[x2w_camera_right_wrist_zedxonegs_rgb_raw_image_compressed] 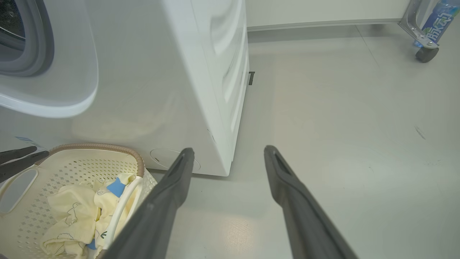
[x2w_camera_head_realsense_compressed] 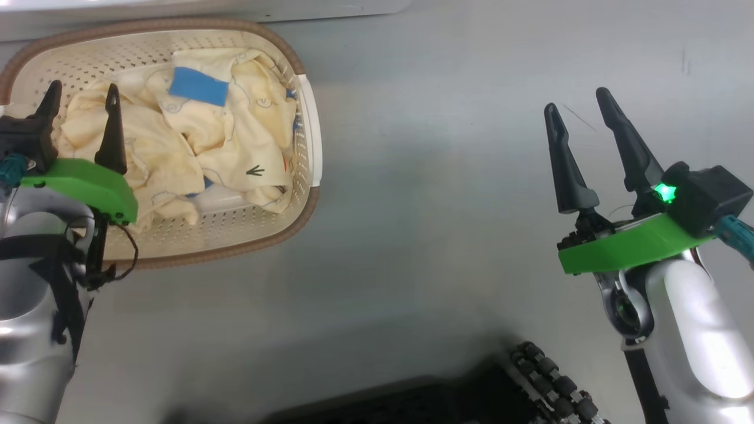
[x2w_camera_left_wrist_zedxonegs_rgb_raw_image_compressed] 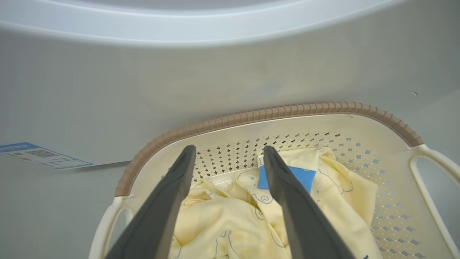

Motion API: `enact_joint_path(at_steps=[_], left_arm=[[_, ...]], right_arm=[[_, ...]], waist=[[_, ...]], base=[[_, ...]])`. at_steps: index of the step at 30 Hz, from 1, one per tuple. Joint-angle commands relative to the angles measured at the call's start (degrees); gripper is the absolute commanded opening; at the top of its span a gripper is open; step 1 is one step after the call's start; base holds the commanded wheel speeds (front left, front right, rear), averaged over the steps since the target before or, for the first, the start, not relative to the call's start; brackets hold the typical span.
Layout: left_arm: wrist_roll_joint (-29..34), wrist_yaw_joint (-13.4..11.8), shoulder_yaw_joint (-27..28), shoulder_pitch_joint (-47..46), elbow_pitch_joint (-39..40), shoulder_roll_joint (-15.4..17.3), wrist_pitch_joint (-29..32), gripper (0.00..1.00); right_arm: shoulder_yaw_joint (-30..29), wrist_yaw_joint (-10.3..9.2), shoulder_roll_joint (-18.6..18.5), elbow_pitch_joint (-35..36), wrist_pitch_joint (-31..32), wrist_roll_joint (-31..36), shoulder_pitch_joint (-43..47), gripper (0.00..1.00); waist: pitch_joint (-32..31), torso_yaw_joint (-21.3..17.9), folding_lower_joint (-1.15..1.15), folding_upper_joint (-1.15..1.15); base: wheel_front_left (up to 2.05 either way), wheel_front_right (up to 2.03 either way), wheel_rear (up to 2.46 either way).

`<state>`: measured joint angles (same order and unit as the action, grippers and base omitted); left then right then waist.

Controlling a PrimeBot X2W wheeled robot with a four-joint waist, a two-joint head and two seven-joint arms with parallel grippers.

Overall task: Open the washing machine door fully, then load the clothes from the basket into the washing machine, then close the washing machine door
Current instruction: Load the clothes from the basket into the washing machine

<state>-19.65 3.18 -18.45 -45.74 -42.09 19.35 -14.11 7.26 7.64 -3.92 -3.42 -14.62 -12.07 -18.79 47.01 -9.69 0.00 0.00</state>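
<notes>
Take the clothes (x2w_camera_head_realsense_compressed: 235,141), heaped in the basket (x2w_camera_head_realsense_compressed: 177,25) at ten o'clock on the floor (x2w_camera_head_realsense_compressed: 442,176) before the washing machine (x2w_camera_right_wrist_zedxonegs_rgb_raw_image_compressed: 201,54), by lowering the spread, empty fingers (x2w_camera_head_realsense_compressed: 112,135) of the left gripper (x2w_camera_head_realsense_compressed: 83,88) into the thick middle fold and pinching deep, leaving the right gripper (x2w_camera_head_realsense_compressed: 576,101), likewise spread and empty, at three o'clock.

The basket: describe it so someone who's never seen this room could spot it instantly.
Find the big white washing machine; on the grey floor just before its front stands the basket. It is cream perforated plastic with a brown ribbed rim, holding pale yellow clothes with a blue patch.
</notes>
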Motion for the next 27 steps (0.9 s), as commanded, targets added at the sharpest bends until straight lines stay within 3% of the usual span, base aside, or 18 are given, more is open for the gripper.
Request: enact_joint_path(at_steps=[1,15,27], left_arm=[[0.29,0.18,1.26,-0.43,-0.89,3.06,-0.08,1.0],[8.58,2.68,-8.77,-7.05,-11.53,5.93,4.74,1.0],[13.96,2.12,-14.72,-13.14,-17.73,6.91,11.95,1.0]], right_arm=[[1.18,-0.15,0.16,1.78,-0.38,-0.08,0.17,1.0],[2.14,-0.15,0.68,1.41,-0.38,-0.67,-1.5,1.0],[3.05,-0.15,0.94,1.68,-0.38,-1.04,-2.26,1.0]], waist=[[1.16,-0.2,0.0,0.0],[4.7,-0.97,0.0,0.0],[7.7,-1.99,0.0,0.0]], base=[[0.0,0.0,0.0],[0.0,0.0,0.0],[0.0,0.0,0.0]])
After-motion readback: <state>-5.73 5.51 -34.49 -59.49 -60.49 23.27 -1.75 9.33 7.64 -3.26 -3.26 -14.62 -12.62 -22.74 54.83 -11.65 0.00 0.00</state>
